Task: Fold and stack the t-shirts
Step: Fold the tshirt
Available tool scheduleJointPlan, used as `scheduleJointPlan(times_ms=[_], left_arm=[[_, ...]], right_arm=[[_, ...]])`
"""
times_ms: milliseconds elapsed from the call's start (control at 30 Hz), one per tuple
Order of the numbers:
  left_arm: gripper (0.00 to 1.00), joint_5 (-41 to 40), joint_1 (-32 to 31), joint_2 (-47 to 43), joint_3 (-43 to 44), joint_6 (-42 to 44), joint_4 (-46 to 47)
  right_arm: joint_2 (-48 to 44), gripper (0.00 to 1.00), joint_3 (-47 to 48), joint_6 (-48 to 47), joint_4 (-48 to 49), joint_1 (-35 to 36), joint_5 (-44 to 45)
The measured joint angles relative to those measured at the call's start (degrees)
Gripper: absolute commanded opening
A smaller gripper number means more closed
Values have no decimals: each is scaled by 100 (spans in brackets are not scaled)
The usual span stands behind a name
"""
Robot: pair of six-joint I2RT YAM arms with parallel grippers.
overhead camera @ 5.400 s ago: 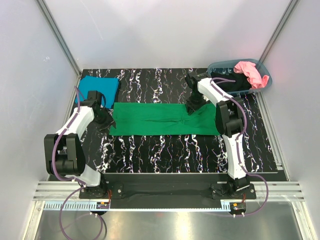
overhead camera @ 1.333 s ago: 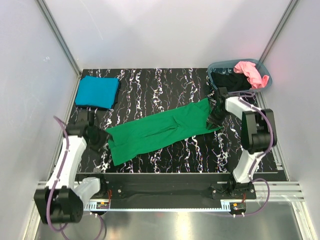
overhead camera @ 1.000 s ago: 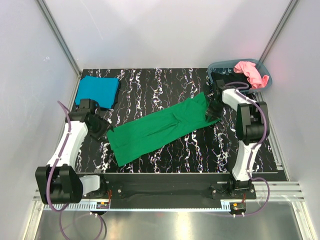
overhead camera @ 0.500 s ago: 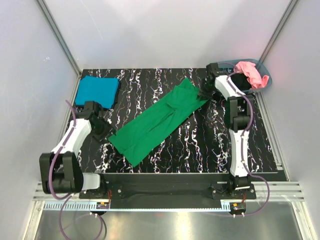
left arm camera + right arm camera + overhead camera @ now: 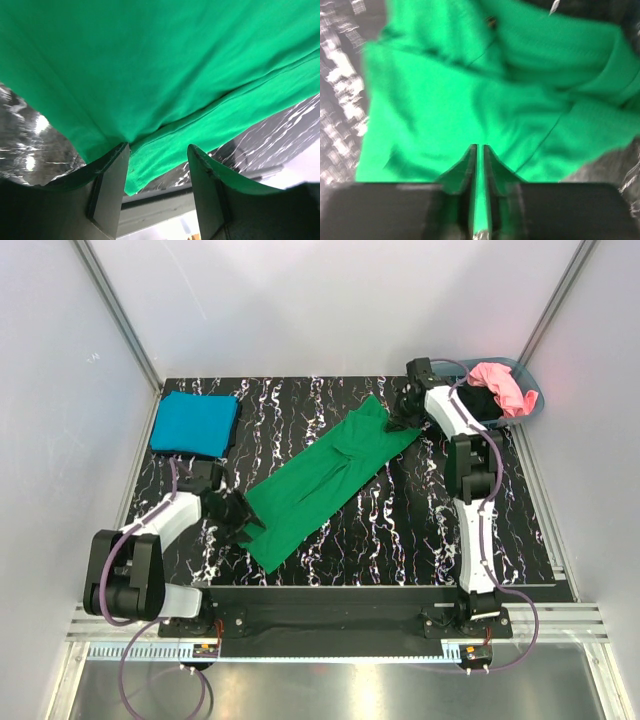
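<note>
Green t-shirt (image 5: 485,95) — blurry, right wrist view

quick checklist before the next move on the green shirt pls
1. Right claw closed on the far end of the green t-shirt: not ok, fingers nearly together with no cloth between them.
2. Left claw gripping the near end: not ok, jaws stand apart at the hem.
3. The green t-shirt lies as a flat strip on the table: ok, diagonal.
4. Teal t-shirt folded, apart from the green one: ok.
5. Pink t-shirt in the basket: ok.
</note>
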Motion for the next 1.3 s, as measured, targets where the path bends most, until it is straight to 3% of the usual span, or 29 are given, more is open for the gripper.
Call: scheduleJointPlan(times_ms=[67, 300, 700, 1033, 1133, 1300], left_arm=[[55, 94, -136, 59, -114, -46, 72], [55, 197, -415, 146, -205, -164, 192], [56, -844, -470, 59, -70, -190, -726], [57, -1847, -470, 63, 2103, 350, -1753], [57, -1497, -503, 72, 2277, 553, -1543], [57, -411, -962, 608, 1781, 664, -1045]], right_arm=[[-293, 0, -247, 118, 68, 4, -142], [-1176, 0, -1425, 402, 367, 35, -400], [-1117, 0, -2288, 319, 450, 63, -275], [-1093, 0, -2280, -155, 356, 74, 168], [-1051, 0, -2194, -256, 315, 83, 186], [-922, 1, -2004, -315, 254, 85, 164]])
